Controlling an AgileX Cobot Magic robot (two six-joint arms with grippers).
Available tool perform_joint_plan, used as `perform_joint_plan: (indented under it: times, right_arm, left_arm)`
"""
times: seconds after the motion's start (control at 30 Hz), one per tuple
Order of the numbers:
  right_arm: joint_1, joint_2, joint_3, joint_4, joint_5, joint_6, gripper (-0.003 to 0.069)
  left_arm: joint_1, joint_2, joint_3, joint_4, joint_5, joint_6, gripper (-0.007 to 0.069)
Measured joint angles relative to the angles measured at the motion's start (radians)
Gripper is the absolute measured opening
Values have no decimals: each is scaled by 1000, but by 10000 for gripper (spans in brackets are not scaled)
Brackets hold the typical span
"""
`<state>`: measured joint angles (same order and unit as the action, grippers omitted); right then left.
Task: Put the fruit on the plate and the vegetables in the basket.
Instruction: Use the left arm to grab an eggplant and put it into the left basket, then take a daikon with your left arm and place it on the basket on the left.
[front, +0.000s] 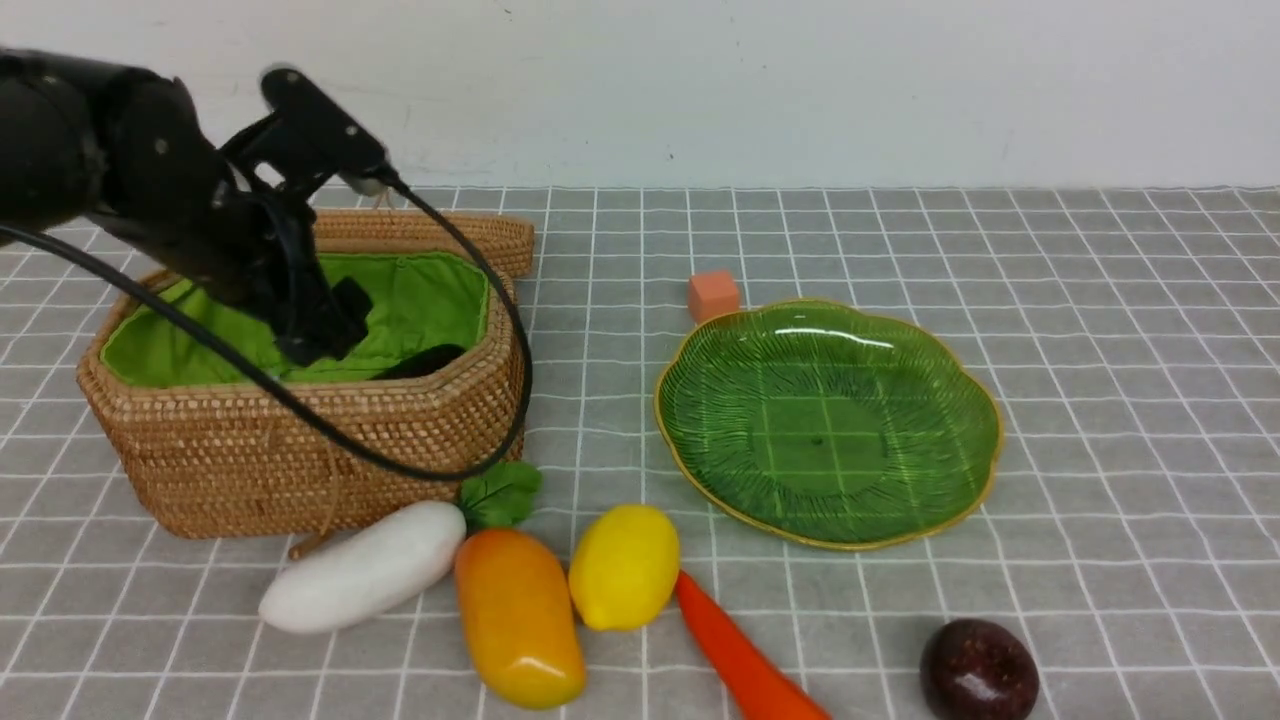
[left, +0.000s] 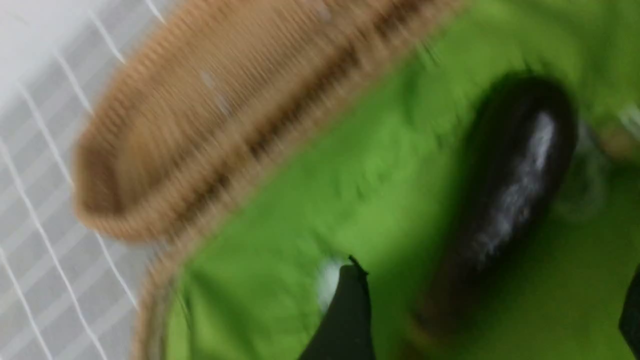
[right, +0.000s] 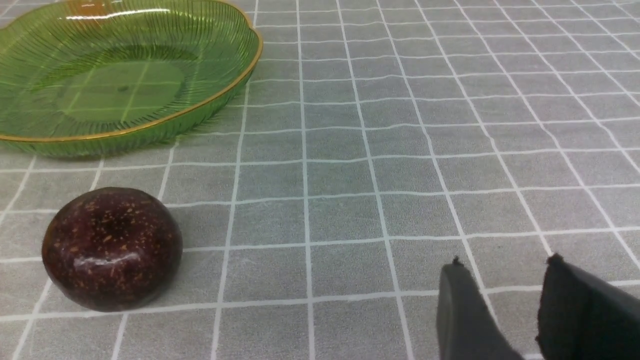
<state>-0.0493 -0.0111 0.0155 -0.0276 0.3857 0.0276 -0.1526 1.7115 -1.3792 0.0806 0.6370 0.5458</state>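
My left gripper (front: 322, 332) hangs open and empty above the wicker basket (front: 250, 460), beside the dark eggplant (front: 425, 360) lying on the green lining. The blurred left wrist view shows the eggplant (left: 510, 200) ahead of the wide-apart fingers (left: 350, 310). In front of the basket lie the white radish (front: 365, 567), mango (front: 520, 617), lemon (front: 625, 567) and carrot (front: 745, 660). The green plate (front: 940, 500) holds nothing. The maroon fruit (front: 978, 670) lies at the front right, and in the right wrist view (right: 112, 247) it is off to one side of my right gripper (right: 504, 262), whose fingers stand slightly apart and empty.
A small orange-pink cube (front: 713, 295) sits behind the plate's far rim. The basket's lid (front: 430, 232) lies open behind it. My left arm's cable (front: 400, 465) hangs over the basket's front wall. A white wall closes off the back of the grey checked cloth.
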Motion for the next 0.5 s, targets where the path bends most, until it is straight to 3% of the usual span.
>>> perform_joint_plan:
  times: [0.1, 0.23, 0.3, 0.5]
  right_arm:
    - [0, 0, 0, 0, 0, 0, 241]
    - [0, 0, 0, 0, 0, 0, 241]
    - [0, 0, 0, 0, 0, 0, 241]
    - [0, 0, 0, 0, 0, 0, 241]
  left_arm:
    - [-3, -86, 5, -51, 226, 72, 636]
    - [-3, -138, 59, -166, 406, 106, 601]
    - [-3, -141, 94, -198, 404, 108, 594]
    - [-74, -118, 277, -252, 121, 110, 591]
